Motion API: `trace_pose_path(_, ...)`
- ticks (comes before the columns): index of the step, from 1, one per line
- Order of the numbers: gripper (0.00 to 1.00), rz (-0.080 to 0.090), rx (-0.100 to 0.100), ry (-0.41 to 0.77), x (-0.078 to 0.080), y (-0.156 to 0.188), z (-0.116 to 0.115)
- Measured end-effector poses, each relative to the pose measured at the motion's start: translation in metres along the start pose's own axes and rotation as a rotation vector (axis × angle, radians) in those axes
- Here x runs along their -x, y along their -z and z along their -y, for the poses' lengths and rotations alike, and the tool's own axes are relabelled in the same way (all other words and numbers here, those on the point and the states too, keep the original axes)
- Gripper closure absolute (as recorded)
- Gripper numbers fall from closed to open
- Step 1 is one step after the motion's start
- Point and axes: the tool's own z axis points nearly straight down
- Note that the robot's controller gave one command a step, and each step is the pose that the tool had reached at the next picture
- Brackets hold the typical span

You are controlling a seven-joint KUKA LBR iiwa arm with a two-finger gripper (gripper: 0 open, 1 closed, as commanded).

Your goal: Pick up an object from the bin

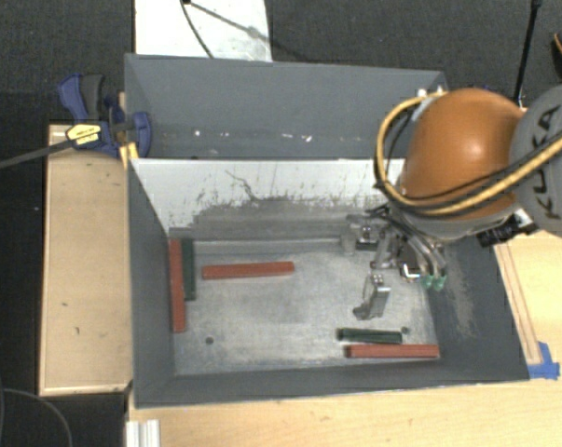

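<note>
Evidently, nothing has been lifted out yet. The two-finger gripper (376, 298) is seen low inside the grey metal bin (262, 329), in its right half, below the orange wrist cover (458, 152). Whether it is open or closed cannot be told, and no object can be made out in its grasp.

Nearest to it, toward the near wall, a short dark green flat bar (369, 336) lies on the bin floor, close to the gripper's tip but seemingly apart from it. A red flat bar (392, 350) lies just beside the green one, against the near wall. These two are judged the likeliest things to be picked.

Well apart from the gripper, a long red flat bar (248, 270) lies left of centre. An upright-running red bar (176, 287) and a dark green bar (187, 268) lie side by side along the left wall.

The task is judged to be at the descent stage. A thing is yet to be gripped and raised clear of the bin.
</note>
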Motion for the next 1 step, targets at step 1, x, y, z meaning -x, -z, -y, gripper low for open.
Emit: trace_pose_path(1, 0.0, 0.0, -0.001, 0.185, -0.0078, -0.1318, 0.0839)
